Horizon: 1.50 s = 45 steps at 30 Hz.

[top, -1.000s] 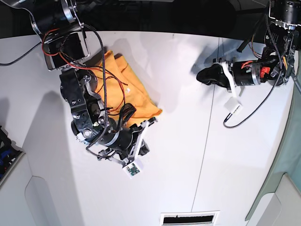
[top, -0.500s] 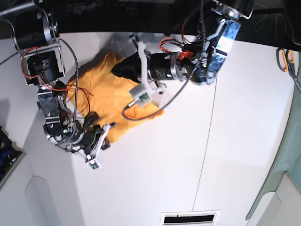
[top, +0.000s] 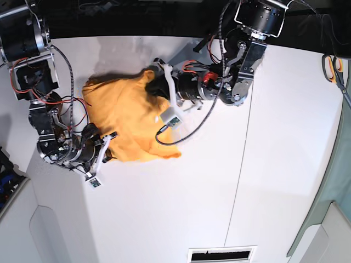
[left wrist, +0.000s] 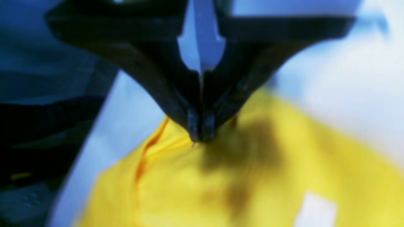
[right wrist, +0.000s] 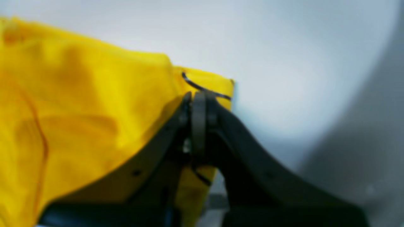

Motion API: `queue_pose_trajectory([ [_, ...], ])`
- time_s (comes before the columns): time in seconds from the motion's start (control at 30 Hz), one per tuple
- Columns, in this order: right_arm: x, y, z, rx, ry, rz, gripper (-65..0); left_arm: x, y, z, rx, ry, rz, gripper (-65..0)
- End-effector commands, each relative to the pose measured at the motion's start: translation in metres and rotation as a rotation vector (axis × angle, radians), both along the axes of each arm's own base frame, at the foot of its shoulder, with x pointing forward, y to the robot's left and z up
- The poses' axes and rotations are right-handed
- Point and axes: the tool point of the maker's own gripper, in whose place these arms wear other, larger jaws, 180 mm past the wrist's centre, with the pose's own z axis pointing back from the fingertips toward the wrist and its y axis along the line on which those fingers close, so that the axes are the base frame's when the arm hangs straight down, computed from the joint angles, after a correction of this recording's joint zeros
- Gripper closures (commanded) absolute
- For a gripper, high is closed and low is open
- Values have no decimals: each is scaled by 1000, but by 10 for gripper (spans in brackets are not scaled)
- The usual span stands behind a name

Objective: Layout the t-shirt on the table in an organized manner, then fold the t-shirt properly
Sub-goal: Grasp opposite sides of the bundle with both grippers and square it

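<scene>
Left arm: I reach in from the far edge, forearm lying low and level.
Left jaws (left wrist: 200, 134): pressed together, tips nipping a fold of cloth.
Right arm: bent at my near side, wrist low.
Right jaws (right wrist: 197, 104): clamped tight on a hem.

The base camera looks straight down over the table (top: 274, 181); both wrist cameras sit close above the t-shirt (top: 126, 118), which all views share.
</scene>
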Motion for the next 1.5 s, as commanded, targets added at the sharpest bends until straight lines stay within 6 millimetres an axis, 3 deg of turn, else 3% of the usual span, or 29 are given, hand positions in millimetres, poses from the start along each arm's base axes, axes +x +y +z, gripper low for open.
queue_pose_trajectory([
  [0.0,11,1,15,33,-28,-6,0,19,9,13,-14,-49,22,-13],
  [0.1,-5,-6,7,66,54,-40,0,38,42,15,36,-82,58,-13],
  [0.23,-37,-4,-11,99,116,-31,0,62,66,22,83,-124,70,-13],
  [0.47,-96,41,-14,192,123,53,0,90,109,14,168,-106,108,-13],
  [0.6,-123,64,-7,220,115,99,0,105,127,23,198,-135,121,-13],
  [0.73,-135,75,1,238,100,121,0,116,128,33,193,-159,127,-13],
  [1.2,-168,113,-3,308,169,135,0,117,120,39,128,-155,145,-13],
  [1.37,-172,114,3,318,155,135,0,120,122,44,119,-168,150,-13],
  [1.47,-166,105,11,303,137,118,0,124,124,60,82,-191,158,-13],
])
